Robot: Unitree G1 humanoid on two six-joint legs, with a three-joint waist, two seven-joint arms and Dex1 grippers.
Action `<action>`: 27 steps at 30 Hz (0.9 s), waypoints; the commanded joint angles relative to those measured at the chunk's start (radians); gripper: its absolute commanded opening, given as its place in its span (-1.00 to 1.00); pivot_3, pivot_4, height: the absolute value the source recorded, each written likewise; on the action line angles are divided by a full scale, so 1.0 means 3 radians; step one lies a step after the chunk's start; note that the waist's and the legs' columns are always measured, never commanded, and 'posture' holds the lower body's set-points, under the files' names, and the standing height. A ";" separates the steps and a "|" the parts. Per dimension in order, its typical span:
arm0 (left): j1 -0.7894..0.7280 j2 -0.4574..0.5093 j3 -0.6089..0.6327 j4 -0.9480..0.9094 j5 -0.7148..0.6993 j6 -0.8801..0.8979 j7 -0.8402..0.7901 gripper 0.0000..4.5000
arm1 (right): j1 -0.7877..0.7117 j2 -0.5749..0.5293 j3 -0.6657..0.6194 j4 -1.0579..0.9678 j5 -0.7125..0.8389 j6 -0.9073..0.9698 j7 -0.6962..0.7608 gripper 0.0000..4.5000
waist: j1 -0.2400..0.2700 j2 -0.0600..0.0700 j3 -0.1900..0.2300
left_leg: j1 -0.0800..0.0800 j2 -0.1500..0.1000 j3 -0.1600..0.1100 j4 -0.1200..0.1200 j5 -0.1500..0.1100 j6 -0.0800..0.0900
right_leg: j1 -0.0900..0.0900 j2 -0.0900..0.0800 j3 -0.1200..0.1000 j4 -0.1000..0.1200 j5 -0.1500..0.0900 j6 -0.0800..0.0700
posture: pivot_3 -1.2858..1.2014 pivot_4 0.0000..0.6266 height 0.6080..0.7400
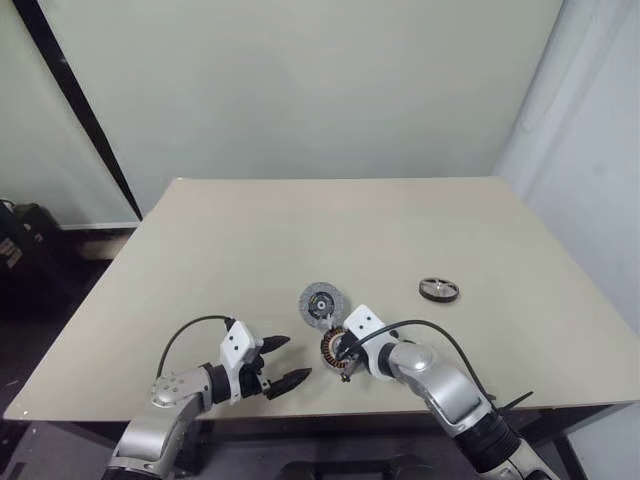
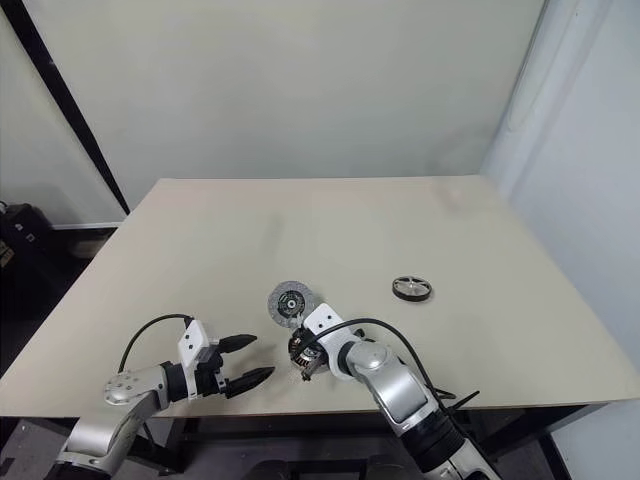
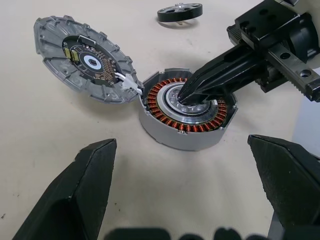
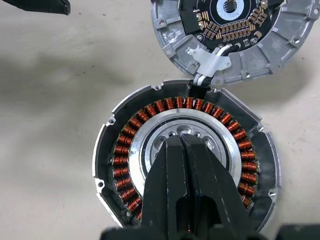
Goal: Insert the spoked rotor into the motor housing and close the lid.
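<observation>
Left eye view | beige table [image 1: 250, 230] | pale wall [image 1: 300, 90] behind | grey floor [image 1: 30, 440]

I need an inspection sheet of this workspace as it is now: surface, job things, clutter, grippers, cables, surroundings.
Surface: beige table, flat.
Job's things: motor housing open, copper windings exposed; lid lies beside it, inner face up, joined to it by short white wires; spoked rotor lies apart, not yet inserted.
Clutter: nothing seen.
Grippers: left gripper open, hovering beside the housing, holding nothing; right gripper shut, tips at the housing's silver hub.
Cables: black cable looped over the right arm; another on the left.
Surroundings: pale wall behind.
</observation>
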 commanded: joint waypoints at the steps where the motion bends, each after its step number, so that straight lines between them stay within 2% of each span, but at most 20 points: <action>1: -0.0027 -0.0003 0.0030 -0.0026 0.0010 -0.0048 -0.0010 1.00 | -0.0095 -0.0014 -0.0014 -0.0040 -0.0097 -0.0110 -0.0041 -0.99 | 0.0000 0.0000 0.0000 | 0.0000 0.0000 0.0000 0.0000 0.0000 0.0000 | 0.0000 0.0000 0.0000 0.0000 0.0000 0.0000 | 0.03 -1.00 1.00; 10: -0.0022 -0.0012 0.0027 -0.0012 0.0013 -0.0057 -0.0019 1.00 | -0.0088 0.0059 -0.0198 -0.0250 0.0077 0.0019 0.0074 -0.99 | 0.0000 0.0000 0.0000 | 0.0000 0.0000 0.0000 0.0000 0.0000 0.0000 | 0.0001 0.0000 0.0000 0.0000 0.0000 0.0000 | 0.03 -1.00 1.00; 19: -0.0056 -0.0010 0.0035 0.0039 0.0020 -0.0079 -0.0031 1.00 | 0.0026 -0.0146 0.0019 -0.0233 0.0001 0.0145 0.0196 -0.99 | 0.0000 0.0000 0.0000 | 0.0000 0.0000 0.0000 0.0000 0.0000 0.0000 | 0.0001 0.0000 0.0000 0.0000 0.0000 0.0000 | 0.03 -1.00 1.00; 27: -0.0070 -0.0011 0.0038 0.0064 0.0029 -0.0095 -0.0037 1.00 | 0.0033 -0.0085 -0.0099 -0.0228 0.0070 0.0083 0.0173 -0.99 | 0.0001 -0.0002 -0.0001 | 0.0002 0.0000 0.0000 0.0002 0.0000 0.0000 | 0.0002 0.0001 0.0000 0.0001 0.0000 0.0000 | 0.03 -1.00 1.00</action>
